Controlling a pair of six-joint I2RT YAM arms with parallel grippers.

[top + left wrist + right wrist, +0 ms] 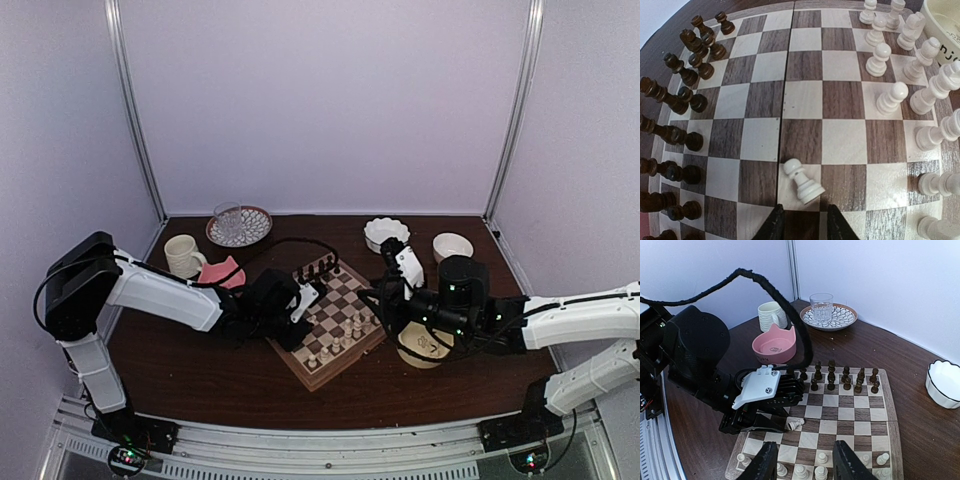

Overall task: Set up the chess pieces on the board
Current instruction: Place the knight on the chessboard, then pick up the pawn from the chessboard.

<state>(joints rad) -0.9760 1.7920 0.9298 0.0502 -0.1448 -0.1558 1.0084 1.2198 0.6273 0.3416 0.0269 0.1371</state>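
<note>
Most chess pieces (892, 97) are ranked along two opposite sides of the board (840, 100); one pawn (804, 184) is left tipped at 9 o'clock, beside the left gripper (804, 215), spread and empty like the right gripper (807, 460).

The left arm (160, 290) and the right arm (585, 318) are both wearing smooth white shells between bulky black joints. A fuzzy black cable (771, 290) is looping over the left wrist, where a white plate (760, 386) is showing small screws. Black tapered fingers (774, 226) are tipping each arm.
</note>
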